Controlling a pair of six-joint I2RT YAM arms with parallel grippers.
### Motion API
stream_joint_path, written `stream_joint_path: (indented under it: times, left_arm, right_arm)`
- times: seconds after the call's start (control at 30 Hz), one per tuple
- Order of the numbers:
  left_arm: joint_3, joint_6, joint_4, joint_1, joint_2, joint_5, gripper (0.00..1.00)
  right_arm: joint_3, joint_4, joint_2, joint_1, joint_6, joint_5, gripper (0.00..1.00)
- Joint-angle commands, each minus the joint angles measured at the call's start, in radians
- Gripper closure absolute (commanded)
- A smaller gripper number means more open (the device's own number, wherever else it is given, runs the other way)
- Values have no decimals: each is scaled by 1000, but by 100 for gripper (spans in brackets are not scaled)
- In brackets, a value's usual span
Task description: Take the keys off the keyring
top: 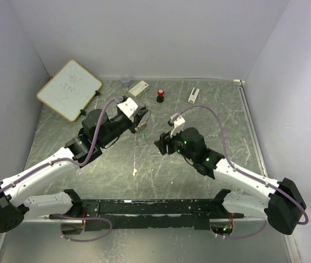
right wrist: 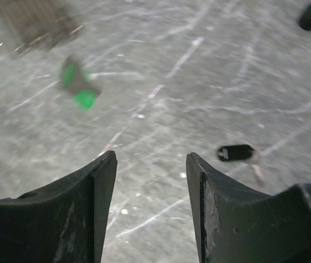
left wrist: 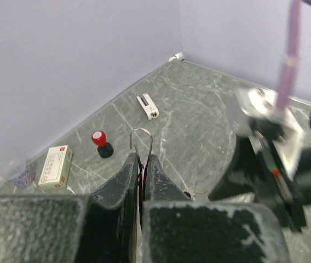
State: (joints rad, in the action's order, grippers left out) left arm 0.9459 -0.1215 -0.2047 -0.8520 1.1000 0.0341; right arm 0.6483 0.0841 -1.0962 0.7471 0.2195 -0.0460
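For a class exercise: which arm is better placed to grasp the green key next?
Right: the right jaws stand open and empty, facing the green key; the left jaws are shut on the keyring.

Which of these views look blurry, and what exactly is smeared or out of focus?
Right wrist view: the green key is smeared, probably by motion, while the black key is crisper. Left wrist view: the wire ring is sharp, the other arm beside it soft. Top view: evenly lit and sharp.
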Motion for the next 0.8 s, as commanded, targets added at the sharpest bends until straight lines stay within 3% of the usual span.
stream_joint_path:
  times: [0.0, 0.33, 0.77]
  left_arm:
    - [67, 20, 0, 4, -3, -2, 93]
    - [54, 39, -14, 4, -22, -6, 93]
    - [46, 59, -22, 5, -29, -37, 93]
  right_arm:
    - [-101, 301, 74, 106, -64, 4, 46]
    - [-104, 481, -9, 219, -201, -119, 40]
    - [-90, 650, -105, 227, -249, -192, 40]
